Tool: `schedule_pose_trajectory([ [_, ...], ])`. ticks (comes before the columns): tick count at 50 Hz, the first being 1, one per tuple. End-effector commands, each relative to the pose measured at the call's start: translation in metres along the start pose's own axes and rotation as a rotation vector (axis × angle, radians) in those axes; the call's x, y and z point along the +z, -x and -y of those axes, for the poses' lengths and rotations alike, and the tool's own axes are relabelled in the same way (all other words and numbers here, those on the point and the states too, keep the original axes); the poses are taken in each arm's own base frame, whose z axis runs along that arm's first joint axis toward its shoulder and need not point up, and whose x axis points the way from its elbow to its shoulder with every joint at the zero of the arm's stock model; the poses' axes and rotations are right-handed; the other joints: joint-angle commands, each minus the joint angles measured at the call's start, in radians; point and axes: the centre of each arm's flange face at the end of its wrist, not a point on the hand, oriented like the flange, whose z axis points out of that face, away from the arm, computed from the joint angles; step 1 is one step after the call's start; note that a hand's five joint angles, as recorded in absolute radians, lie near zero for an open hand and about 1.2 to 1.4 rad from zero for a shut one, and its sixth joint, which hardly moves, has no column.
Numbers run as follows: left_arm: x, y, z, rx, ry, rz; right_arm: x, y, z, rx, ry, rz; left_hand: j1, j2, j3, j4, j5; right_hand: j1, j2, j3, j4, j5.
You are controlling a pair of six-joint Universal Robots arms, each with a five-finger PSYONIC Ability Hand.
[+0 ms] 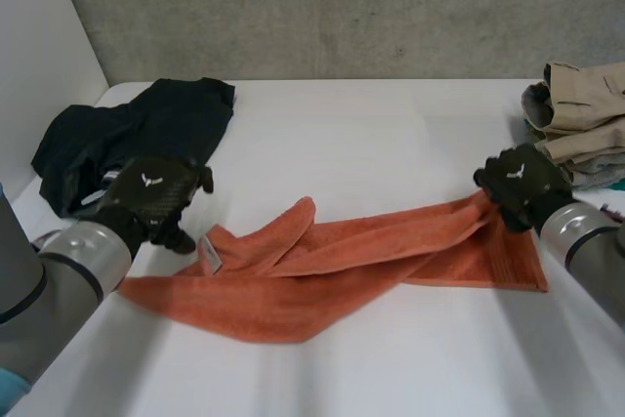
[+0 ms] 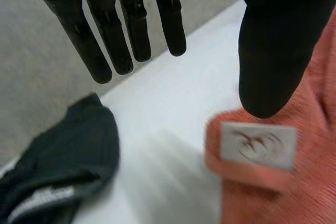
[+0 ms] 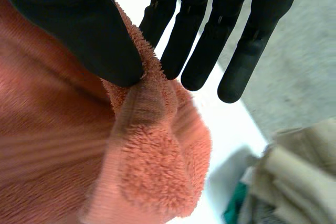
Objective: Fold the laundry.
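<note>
Now your right hand (image 1: pixel 518 181) pinches a corner of the orange towel (image 1: pixel 332 275) near the right edge of the table (image 1: pixel 391 134); your left hand (image 1: pixel 151 197), released, hovers over the labelled corner.

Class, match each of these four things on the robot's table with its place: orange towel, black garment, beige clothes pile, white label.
Things:
1 orange towel
2 black garment
3 beige clothes pile
4 white label

Places:
A at the thumb tip of the left hand
B at the table's edge, just beyond the right hand
C lying between the two hands
D at the far side, beyond the left hand

Pairs: 1-C, 2-D, 3-B, 4-A
</note>
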Motion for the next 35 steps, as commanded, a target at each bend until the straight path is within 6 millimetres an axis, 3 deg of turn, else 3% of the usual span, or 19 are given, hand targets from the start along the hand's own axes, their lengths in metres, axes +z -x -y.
schedule_pose_trajectory([
  [1,0.024,-0.004,-0.005,0.015,-0.030,-0.033,-0.021,-0.033,0.046,0.044,-0.106,-0.086,0.012,0.015,0.008,0.021,0.029,0.305,0.222,0.212,0.201,0.230],
  [6,0.039,-0.019,-0.017,0.008,-0.005,-0.132,-0.030,-0.045,0.063,0.090,-0.134,-0.106,0.012,0.015,0.008,0.021,0.029,0.305,0.222,0.212,0.201,0.230],
  [12,0.043,-0.046,-0.031,-0.005,0.044,-0.250,-0.035,-0.043,0.064,0.100,-0.113,-0.085,0.000,0.003,-0.004,0.009,0.017,0.305,0.222,0.212,0.201,0.230],
  [18,0.054,-0.060,-0.037,0.002,0.053,-0.283,-0.035,-0.043,0.061,0.103,-0.102,-0.085,0.030,0.032,0.026,0.038,0.046,0.305,0.222,0.212,0.201,0.230],
  [22,0.067,-0.058,-0.046,0.011,0.081,-0.251,-0.027,-0.046,0.059,0.103,-0.093,-0.096,0.366,0.369,0.362,0.375,0.383,0.305,0.222,0.212,0.201,0.230],
  [23,0.075,-0.054,-0.048,0.014,0.089,-0.214,-0.024,-0.046,0.057,0.103,-0.089,-0.095,0.626,0.629,0.622,0.635,0.643,0.305,0.222,0.212,0.201,0.230],
  [24,0.079,-0.052,-0.047,0.017,0.088,-0.193,-0.020,-0.046,0.055,0.103,-0.084,-0.091,0.733,0.736,0.729,0.742,0.750,0.305,0.222,0.212,0.201,0.230],
  [26,0.086,-0.046,-0.046,0.022,0.095,-0.145,-0.008,-0.047,0.049,0.112,-0.070,-0.083,0.848,0.851,0.844,0.857,0.865,0.305,0.222,0.212,0.201,0.230],
  [30,0.105,-0.031,-0.029,0.038,0.061,-0.035,0.010,-0.052,0.046,0.114,-0.071,-0.094,0.849,0.851,0.844,0.857,0.865,0.305,0.222,0.212,0.201,0.230],
  [33,0.119,-0.018,0.000,0.046,-0.035,0.017,0.023,-0.065,0.055,0.117,-0.106,-0.142,0.849,0.851,0.844,0.857,0.865,0.305,0.222,0.212,0.201,0.230],
  [35,0.128,-0.008,0.030,0.054,-0.138,0.054,0.028,-0.071,0.067,0.130,-0.142,-0.176,0.849,0.851,0.844,0.857,0.865,0.305,0.222,0.212,0.201,0.230],
])
